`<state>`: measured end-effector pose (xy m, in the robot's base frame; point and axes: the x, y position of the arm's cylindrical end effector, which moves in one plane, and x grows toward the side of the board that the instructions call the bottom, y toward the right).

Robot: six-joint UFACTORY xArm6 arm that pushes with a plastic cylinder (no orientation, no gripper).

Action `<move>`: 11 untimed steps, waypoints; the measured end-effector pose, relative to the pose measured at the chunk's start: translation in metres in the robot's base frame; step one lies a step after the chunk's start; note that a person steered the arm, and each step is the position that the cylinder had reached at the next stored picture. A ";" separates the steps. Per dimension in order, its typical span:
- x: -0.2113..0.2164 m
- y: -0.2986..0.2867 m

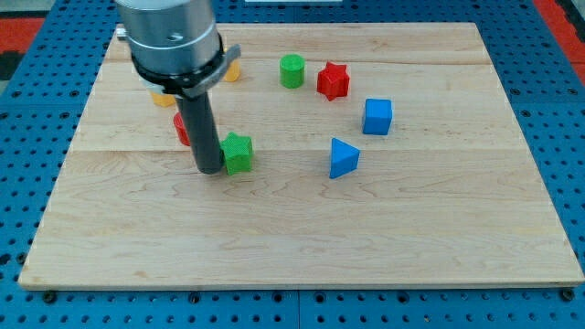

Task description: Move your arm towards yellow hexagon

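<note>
My tip (209, 170) rests on the wooden board, touching the left side of a green star block (239, 152). Two yellow blocks are mostly hidden behind my arm's housing: one (163, 99) peeks out at the housing's lower left, one (232, 70) at its right. I cannot tell which of them is the hexagon. A red block (182, 129) shows partly just left of the rod.
A green cylinder (292, 70) and a red star (334, 80) sit near the view's top centre. A blue cube (377, 116) and a blue triangular block (343, 157) lie to the right. The board (302, 238) rests on a blue perforated table.
</note>
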<state>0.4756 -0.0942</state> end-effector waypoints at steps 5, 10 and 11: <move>-0.058 -0.210; -0.144 -0.141; -0.146 -0.092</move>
